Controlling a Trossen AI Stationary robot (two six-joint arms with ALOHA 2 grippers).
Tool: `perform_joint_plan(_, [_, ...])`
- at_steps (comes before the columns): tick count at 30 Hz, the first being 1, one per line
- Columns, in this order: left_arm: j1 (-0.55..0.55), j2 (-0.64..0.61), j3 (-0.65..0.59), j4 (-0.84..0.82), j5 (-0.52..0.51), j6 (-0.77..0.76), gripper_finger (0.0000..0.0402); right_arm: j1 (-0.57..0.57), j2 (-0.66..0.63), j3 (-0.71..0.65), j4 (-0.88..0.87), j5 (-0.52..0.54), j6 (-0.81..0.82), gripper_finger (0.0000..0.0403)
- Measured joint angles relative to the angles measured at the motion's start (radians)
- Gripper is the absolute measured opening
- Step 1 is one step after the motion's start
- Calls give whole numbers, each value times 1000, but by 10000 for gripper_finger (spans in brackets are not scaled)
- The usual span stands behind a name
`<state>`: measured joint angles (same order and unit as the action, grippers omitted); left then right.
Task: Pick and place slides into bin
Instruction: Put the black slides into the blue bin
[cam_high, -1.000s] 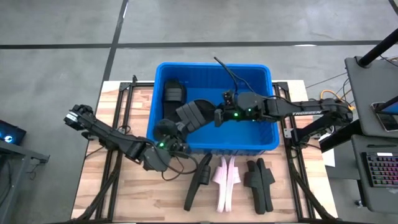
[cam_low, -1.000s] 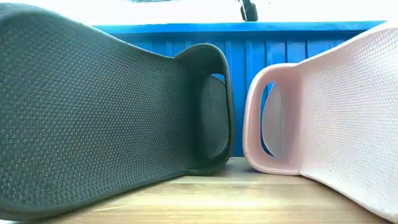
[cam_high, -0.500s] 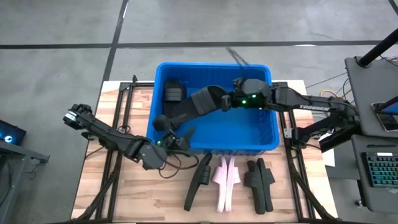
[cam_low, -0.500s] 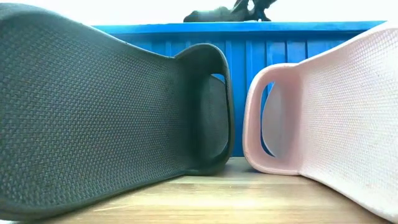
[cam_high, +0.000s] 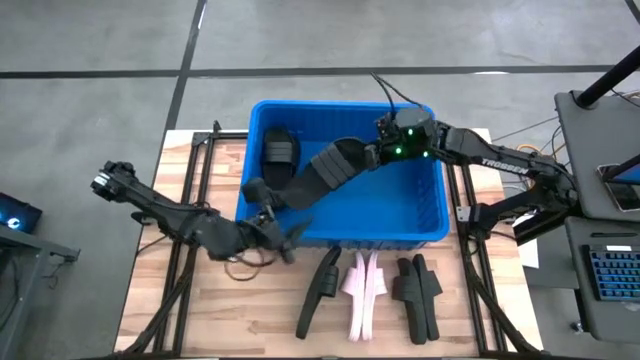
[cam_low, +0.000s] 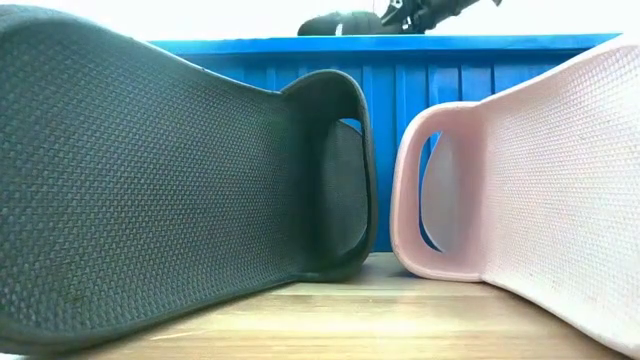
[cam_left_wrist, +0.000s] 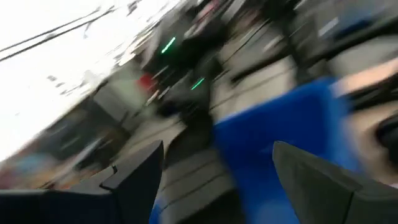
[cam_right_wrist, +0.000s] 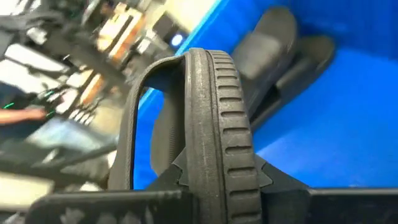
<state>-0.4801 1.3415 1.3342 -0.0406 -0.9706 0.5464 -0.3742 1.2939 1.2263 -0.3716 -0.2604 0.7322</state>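
- Where the pale wooden tabletop (cam_high: 200, 300) lies nearest the viewer in the high view, five slides wait in a row: a black slip-on sandal on its edge (cam_high: 320, 288), a pale pink foam pair (cam_high: 360, 290) just beside it, and a black pair (cam_high: 417, 290) lying together further toward the right arm's side.
- From table level, that black sandal (cam_low: 170, 190) and one pink slide (cam_low: 520, 200) fill the foreground, both on edge, with the ribbed blue wall of the large rectangular plastic bin (cam_low: 400, 70) behind them.
- Just outside the bin's near left corner, the left end effector (cam_high: 280, 232) hangs with its fingers spread apart and holds nothing; the edge-standing black sandal is the closest waiting slide to it.
- Inside the bin (cam_high: 420, 235), one black slide (cam_high: 278, 152) already rests against the far left wall.
- Above the bin, the right end effector (cam_high: 385, 152) is clamped on the toe end of a long black ribbed-sole slide (cam_high: 320, 175); the wrist view shows the sole edge (cam_right_wrist: 214, 143) pinched between the fingers.
- Its long axis runs diagonally from the end effector down toward the bin's near left corner, heel end low, so a release would likely drop it inside.
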Motion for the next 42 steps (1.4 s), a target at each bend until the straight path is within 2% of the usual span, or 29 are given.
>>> perform_joint_plan(2, [4,-26,0,-9,109,-18,286,-50,0,0,11,-145,0,38])
perform_joint_plan(4, [9,-47,0,-37,148,8,286,-89,3,2,15,-264,19,38])
perform_joint_plan(8, [22,-59,0,-118,111,162,286,-135,6,2,8,-307,79,38])
perform_joint_plan(13, [55,-16,27,-127,67,318,286,-184,6,2,9,-433,79,38])
perform_joint_plan(19, [134,65,91,-127,65,402,286,-203,6,2,9,-573,79,38])
perform_joint_plan(23, [172,125,127,-116,56,510,286,-203,6,1,4,-646,89,38])
perform_joint_plan(30, [189,224,150,23,54,689,286,-206,6,0,-106,-663,29,38])
perform_joint_plan(37, [200,308,161,30,53,830,286,-205,4,0,-150,-654,-1,38])
perform_joint_plan(42, [205,346,161,112,-6,883,286,-206,4,0,-197,-653,-35,38])
